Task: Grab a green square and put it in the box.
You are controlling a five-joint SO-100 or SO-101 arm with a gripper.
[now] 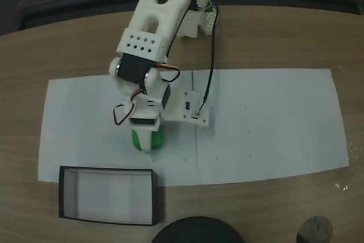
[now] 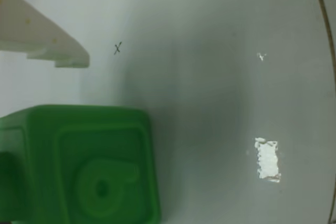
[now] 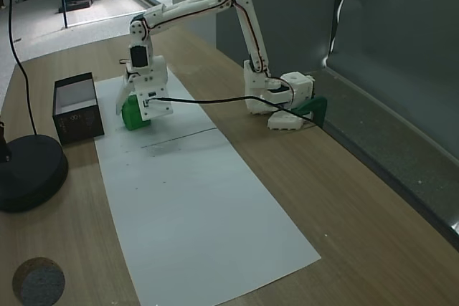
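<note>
Bare white paper point(image 1: 267, 123) to the right in a fixed view, open for passing. Nearer, left: the box point(image 1: 108, 196), thin black walls raised, open-topped. Just beside the gripper point(image 1: 147, 140), the green square point(image 1: 136, 139); 1 black disc point(image 1: 196, 231) near the front edge.
</note>
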